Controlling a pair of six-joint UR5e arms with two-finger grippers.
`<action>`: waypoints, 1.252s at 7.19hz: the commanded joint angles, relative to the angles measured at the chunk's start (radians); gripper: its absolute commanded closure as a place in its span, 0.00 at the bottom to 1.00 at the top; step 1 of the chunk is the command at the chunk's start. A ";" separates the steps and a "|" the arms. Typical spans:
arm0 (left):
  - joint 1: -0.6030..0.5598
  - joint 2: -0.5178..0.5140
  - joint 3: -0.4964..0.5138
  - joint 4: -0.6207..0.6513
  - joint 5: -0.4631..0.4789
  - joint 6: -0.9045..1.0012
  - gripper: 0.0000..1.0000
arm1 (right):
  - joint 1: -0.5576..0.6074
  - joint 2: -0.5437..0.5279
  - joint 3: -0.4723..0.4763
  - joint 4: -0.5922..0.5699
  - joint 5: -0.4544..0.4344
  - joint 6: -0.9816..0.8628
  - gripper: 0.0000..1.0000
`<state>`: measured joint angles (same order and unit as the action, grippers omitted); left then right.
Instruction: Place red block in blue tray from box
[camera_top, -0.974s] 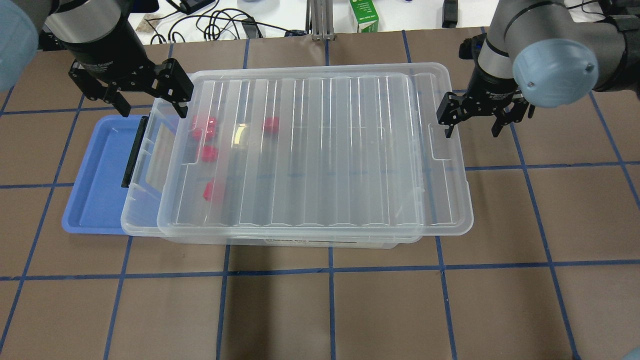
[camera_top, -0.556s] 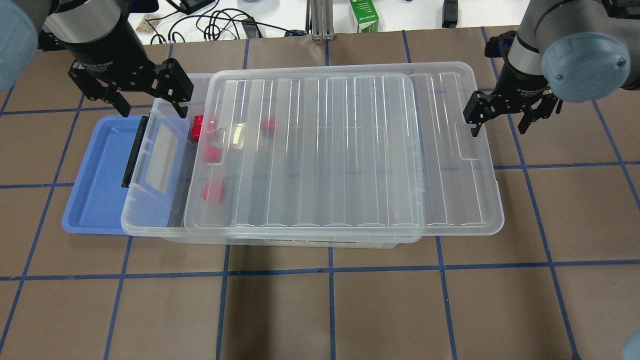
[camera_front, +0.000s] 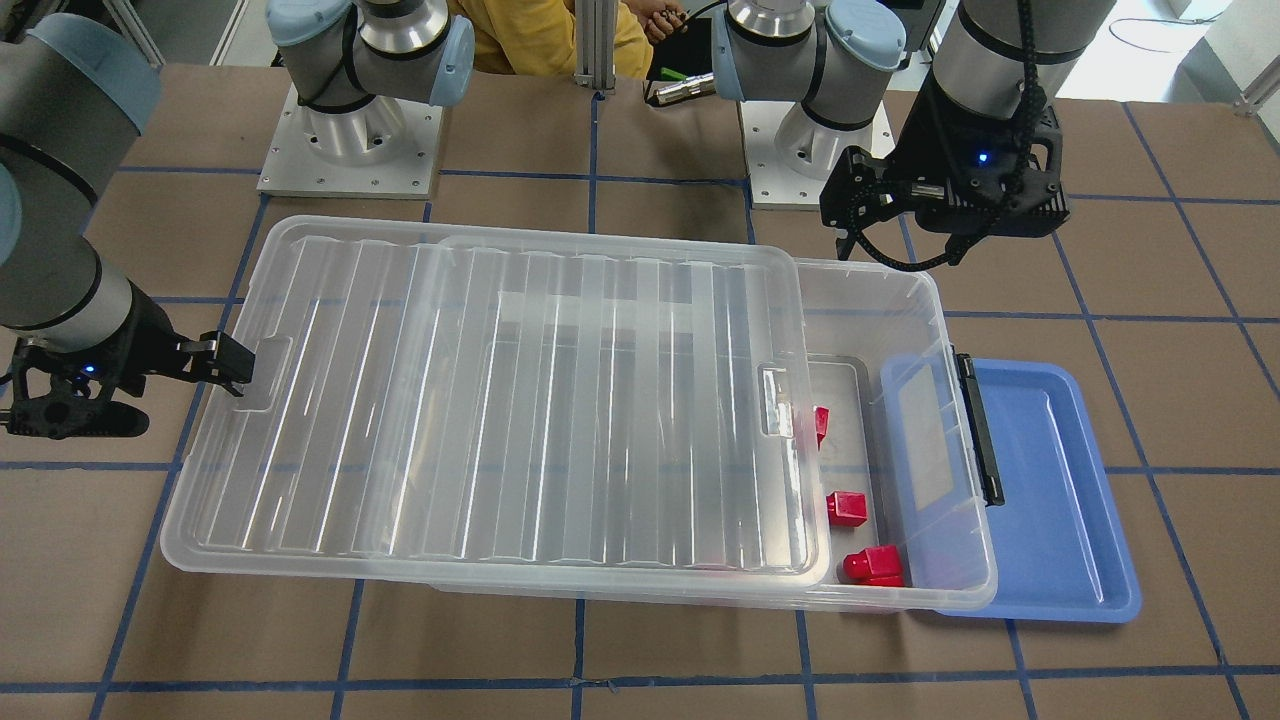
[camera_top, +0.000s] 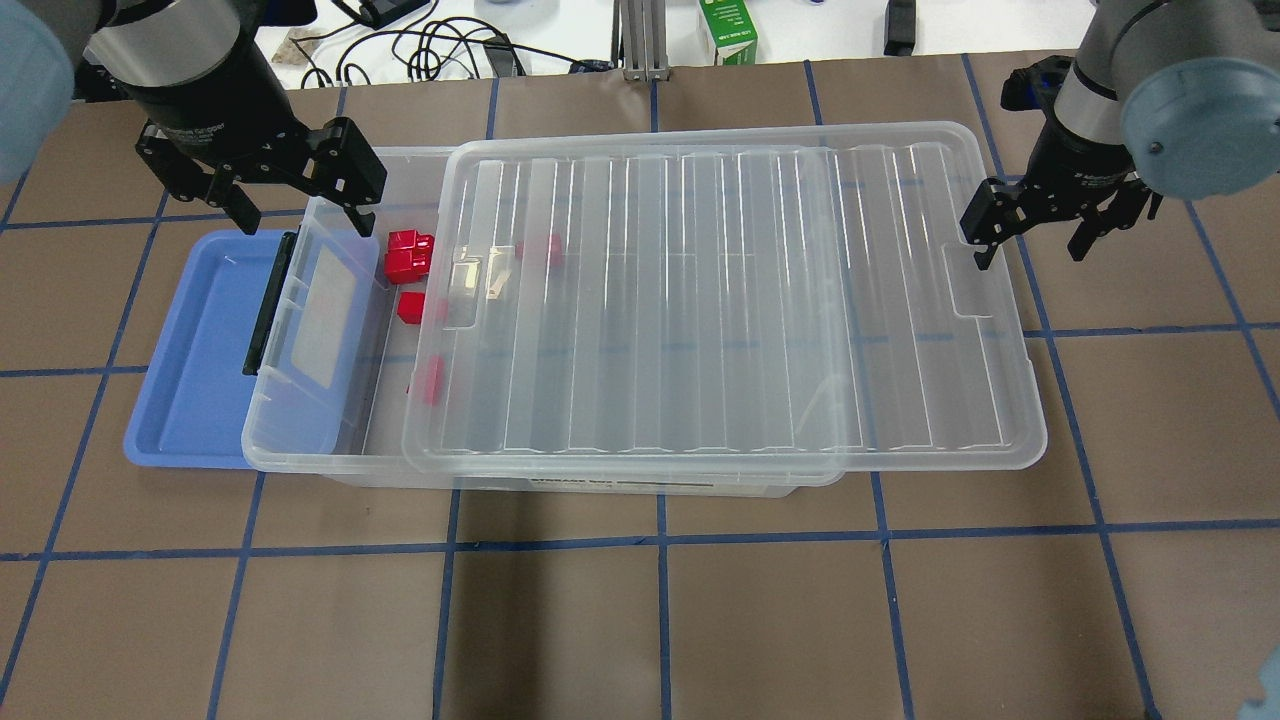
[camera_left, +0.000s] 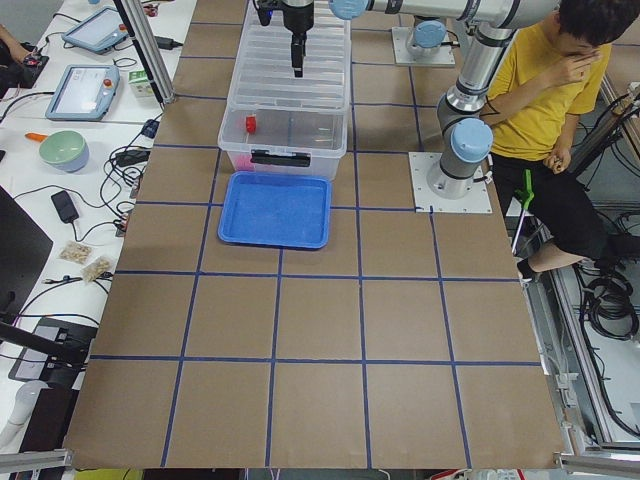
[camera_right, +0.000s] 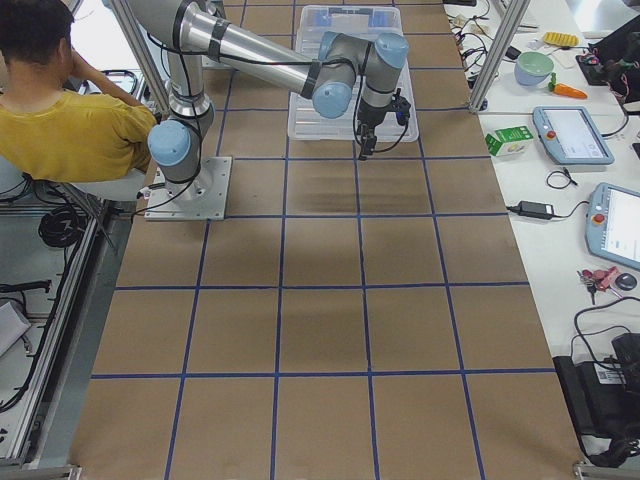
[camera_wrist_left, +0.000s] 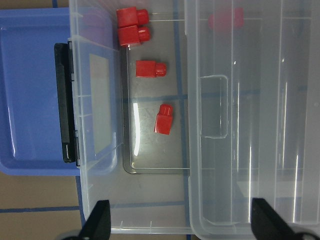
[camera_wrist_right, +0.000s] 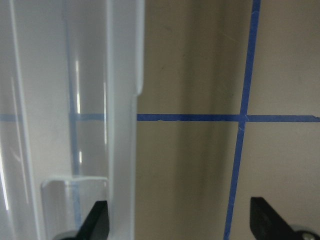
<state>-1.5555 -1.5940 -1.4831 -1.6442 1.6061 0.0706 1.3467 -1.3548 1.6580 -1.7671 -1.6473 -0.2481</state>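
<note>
Brown gridded tabletop: I see small red plastic blocks in the large clear plastic box, near the shallow blue plastic tray; left gripper and right gripper gape wide, empty.

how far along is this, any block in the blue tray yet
Done: the lid sits shifted toward the robot's right, uncovering the latch end of the box and several red blocks. In hand: nothing gripped; the open right end effector is at the lid's edge, the open left end effector hovers over that end. Left: pick one block and set it in the empty blue tray.
</note>
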 joint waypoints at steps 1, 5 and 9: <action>0.000 0.000 0.000 0.000 0.000 0.000 0.00 | -0.030 -0.001 -0.001 -0.005 0.000 -0.048 0.00; 0.000 0.000 0.000 0.000 0.000 0.000 0.00 | -0.041 0.000 0.002 -0.018 -0.009 -0.088 0.00; -0.003 -0.007 -0.057 0.011 -0.002 0.017 0.00 | -0.038 -0.084 -0.069 0.085 -0.002 -0.001 0.00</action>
<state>-1.5580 -1.5967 -1.5115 -1.6384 1.6042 0.0743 1.3076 -1.4053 1.6219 -1.7406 -1.6525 -0.2966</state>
